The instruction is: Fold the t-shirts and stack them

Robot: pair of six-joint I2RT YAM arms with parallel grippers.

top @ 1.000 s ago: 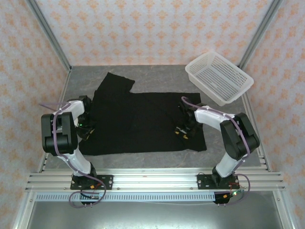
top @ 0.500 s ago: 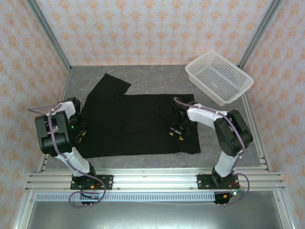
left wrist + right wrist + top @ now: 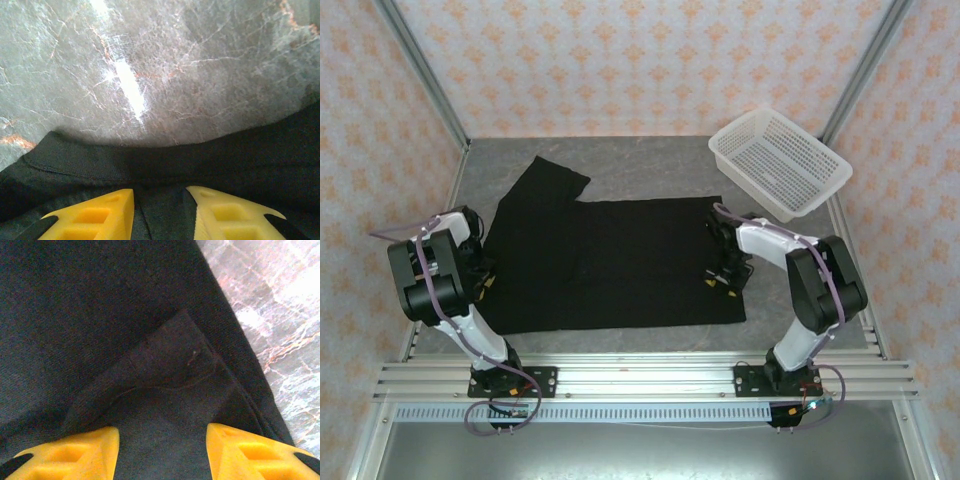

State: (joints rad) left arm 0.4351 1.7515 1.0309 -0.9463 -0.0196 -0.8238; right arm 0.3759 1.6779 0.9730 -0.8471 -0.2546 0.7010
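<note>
A plain black t-shirt (image 3: 620, 260) lies spread flat on the grey table (image 3: 650, 165), one sleeve (image 3: 555, 175) pointing to the far left. My left gripper (image 3: 483, 278) sits at the shirt's left edge. In the left wrist view its yellow fingers (image 3: 95, 215) stand part open over a crease of black cloth (image 3: 200, 160) just behind the hem. My right gripper (image 3: 723, 282) rests over the shirt's right part. Its fingers (image 3: 245, 450) stand wide apart above a tucked flap of cloth (image 3: 175, 360), holding nothing.
A white mesh basket (image 3: 780, 162) stands at the back right, just beyond the shirt's far right corner. Bare table shows left of the shirt (image 3: 125, 75) and right of it (image 3: 285, 340). Metal frame posts border the table.
The left gripper has drawn the shirt's left edge leftward, and the whole shirt slid with it. The right gripper moved right toward the shirt's right edge and its jaws widened.
</note>
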